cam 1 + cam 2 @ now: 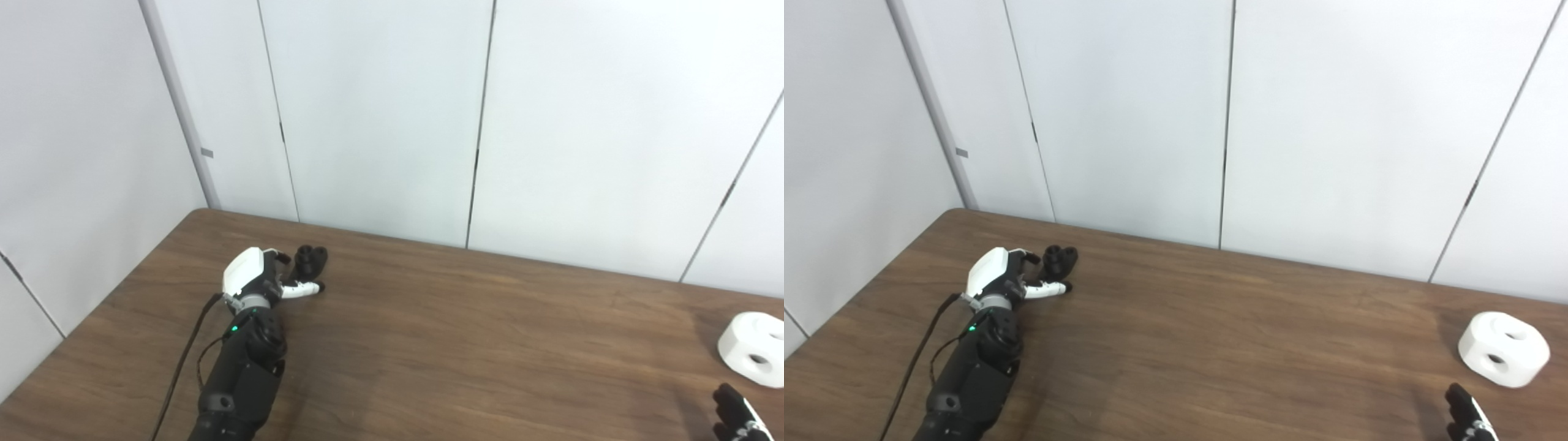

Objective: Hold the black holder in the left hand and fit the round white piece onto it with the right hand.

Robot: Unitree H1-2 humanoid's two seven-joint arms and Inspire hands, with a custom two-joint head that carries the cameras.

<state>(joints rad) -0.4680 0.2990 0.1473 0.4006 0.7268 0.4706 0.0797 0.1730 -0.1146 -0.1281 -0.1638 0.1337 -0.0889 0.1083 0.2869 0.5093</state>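
White-backed left hand reaches the black holder near the table's far left corner, fingers around it; a firm grip cannot be confirmed. Right hand shows fingertips only, state unclear, near the round white piece. Brown wood-grain table; pale panelled walls.

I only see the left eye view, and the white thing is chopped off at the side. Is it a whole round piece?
Observer: Yes. The right eye view shows the round white piece whole, inside the picture's edge.
Operator: How many holes does it have?
Observer: Two show fully here: one on top and one in its side wall.
Operator: Is there more table past it?
Observer: Yes, the brown table carries on to its right.
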